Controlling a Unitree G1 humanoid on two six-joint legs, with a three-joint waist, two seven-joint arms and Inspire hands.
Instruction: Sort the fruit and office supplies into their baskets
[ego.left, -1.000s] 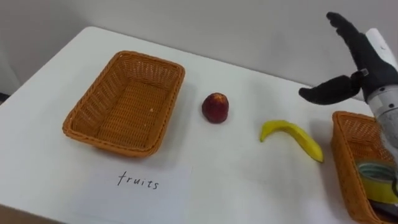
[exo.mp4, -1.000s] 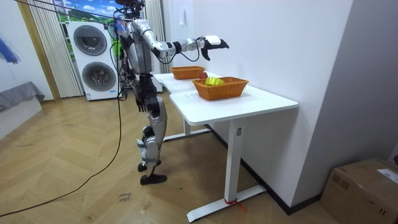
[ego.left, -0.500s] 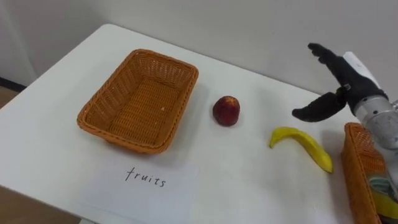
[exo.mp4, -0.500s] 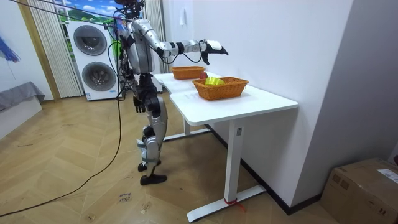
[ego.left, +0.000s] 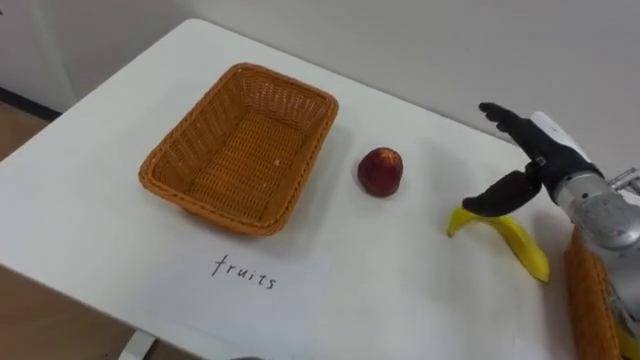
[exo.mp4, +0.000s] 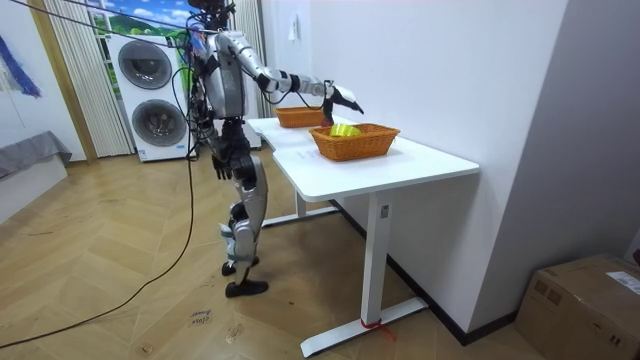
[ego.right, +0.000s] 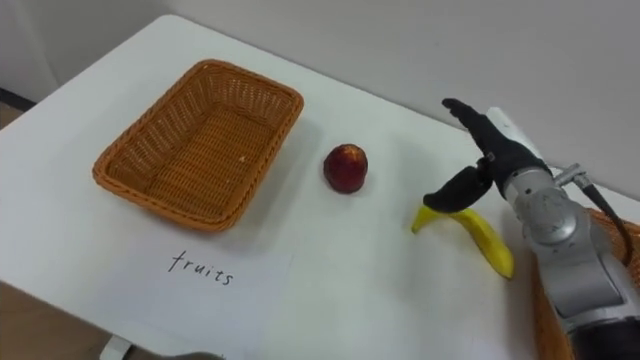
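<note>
Right arm stretched forward, right hand (ego.left: 531, 160) spread, fingers (ego.left: 500, 113) straight, thumb angled downward

On my table (ego.left: 400, 290) the left basket (ego.left: 210, 212) sits with the paper label (ego.left: 245, 272) before it, the apple (ego.left: 381, 171) just right of it, the banana (ego.left: 515, 243) further right, and a second basket (ego.left: 590, 300) at the right edge.
</note>
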